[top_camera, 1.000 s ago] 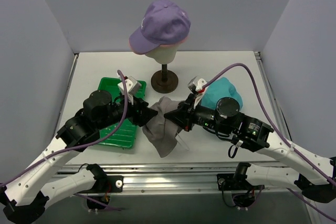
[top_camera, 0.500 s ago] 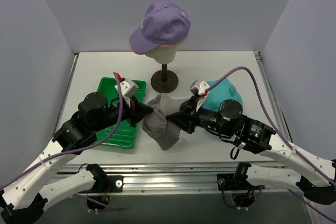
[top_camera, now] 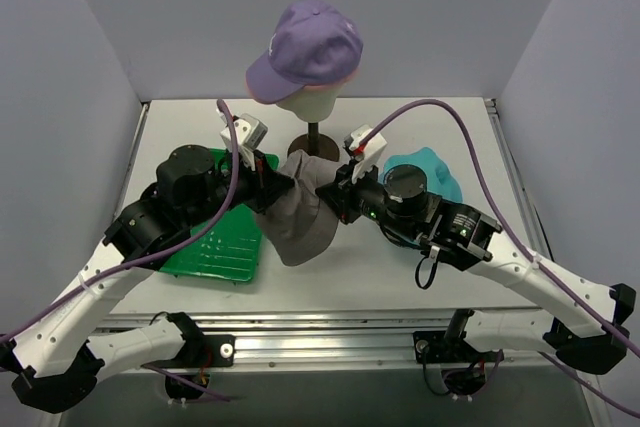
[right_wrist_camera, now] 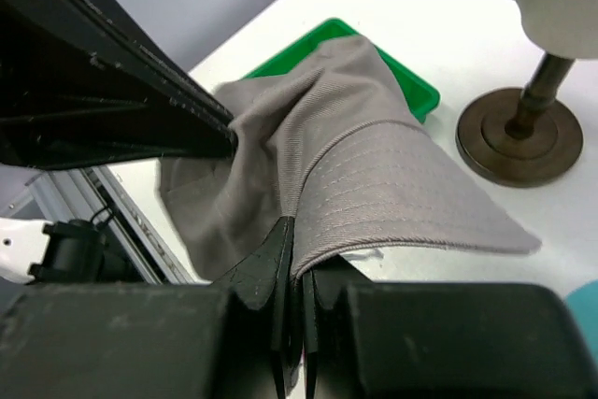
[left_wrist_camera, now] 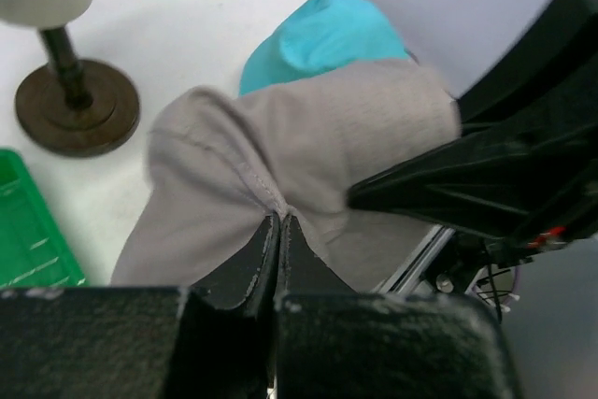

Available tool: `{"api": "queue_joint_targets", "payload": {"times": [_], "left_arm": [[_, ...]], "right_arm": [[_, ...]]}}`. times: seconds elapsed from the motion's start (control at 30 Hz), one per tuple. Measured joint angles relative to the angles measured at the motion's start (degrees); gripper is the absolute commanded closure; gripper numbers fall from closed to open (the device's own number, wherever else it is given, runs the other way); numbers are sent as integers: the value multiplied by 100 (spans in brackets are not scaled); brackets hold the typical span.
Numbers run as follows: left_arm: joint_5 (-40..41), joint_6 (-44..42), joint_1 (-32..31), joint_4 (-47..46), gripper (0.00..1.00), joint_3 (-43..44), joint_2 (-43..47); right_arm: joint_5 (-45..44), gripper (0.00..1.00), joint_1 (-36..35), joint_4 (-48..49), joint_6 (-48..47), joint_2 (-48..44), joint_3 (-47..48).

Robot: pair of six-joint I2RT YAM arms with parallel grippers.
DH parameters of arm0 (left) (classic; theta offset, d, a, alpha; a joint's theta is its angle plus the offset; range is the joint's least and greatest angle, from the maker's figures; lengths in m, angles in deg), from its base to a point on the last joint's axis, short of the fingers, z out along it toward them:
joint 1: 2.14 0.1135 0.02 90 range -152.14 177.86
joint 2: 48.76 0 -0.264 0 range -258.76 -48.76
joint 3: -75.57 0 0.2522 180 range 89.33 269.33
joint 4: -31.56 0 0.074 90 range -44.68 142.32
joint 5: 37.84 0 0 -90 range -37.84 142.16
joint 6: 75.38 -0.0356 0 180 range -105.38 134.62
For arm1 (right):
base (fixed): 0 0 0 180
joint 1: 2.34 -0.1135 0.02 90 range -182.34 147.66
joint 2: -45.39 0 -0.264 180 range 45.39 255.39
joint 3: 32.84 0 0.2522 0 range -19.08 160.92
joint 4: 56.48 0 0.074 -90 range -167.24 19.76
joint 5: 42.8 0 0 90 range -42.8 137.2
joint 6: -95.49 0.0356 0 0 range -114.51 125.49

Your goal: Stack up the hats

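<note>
So your grey bucket hat (top_camera: 298, 219) is strung up between both arms, roughly mid-counter, just in front of the dark stand (top_camera: 313, 155). Your left claw (left_wrist_camera: 280, 223) is pinched tight on a fold of its fabric. Your right claw (right_wrist_camera: 293, 231) is clamped on the stitched brim from the other side. The rest of the hat sags down below them; can't tell if the low end touches the counter (top_camera: 440, 122).

The green tray (top_camera: 228, 247) sits to the left of it. Your left arm covers a good chunk of it, so you only see ribbed green floor in the part that shows. The hat hangs right by the tray's right edge, touching or not I can't say.

The teal bucket hat (top_camera: 428, 169) lies on the counter behind your right arm. The lavender cap (top_camera: 305, 45) is on the mannequin head (top_camera: 308, 100), with a pink cap (top_camera: 338, 81) rim poking out under it.
</note>
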Motion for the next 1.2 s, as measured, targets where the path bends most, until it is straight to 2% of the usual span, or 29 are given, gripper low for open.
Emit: {"api": "queue_joint_targets", "payload": {"times": [0.17,0.4,0.6,0.7,0.93,1.03,1.13,1.2], "left_arm": [[494,90,46,116,98,-396,166],[505,133,39,-160,98,-55,-291],[509,4,28,-564,98,542,-1067],[503,-31,17,-708,98,673,-1416],[474,-116,-103,-960,98,778,-1937],[466,-164,-186,-1029,98,883,-2135],[468,-212,-267,-1108,98,981,-2321],[470,-256,-315,-1154,98,1021,-2411]], "right_arm": [[-164,100,70,-330,-140,-179,26],[-404,100,299,-474,-485,-240,415],[391,100,1705,-577,-535,122,780],[876,94,2243,-584,-459,267,776],[1572,92,3101,-415,-240,164,415],[1808,85,3421,-409,-92,101,225],[1974,71,3659,-382,35,66,149],[2035,69,3744,-372,96,-22,72]]}}
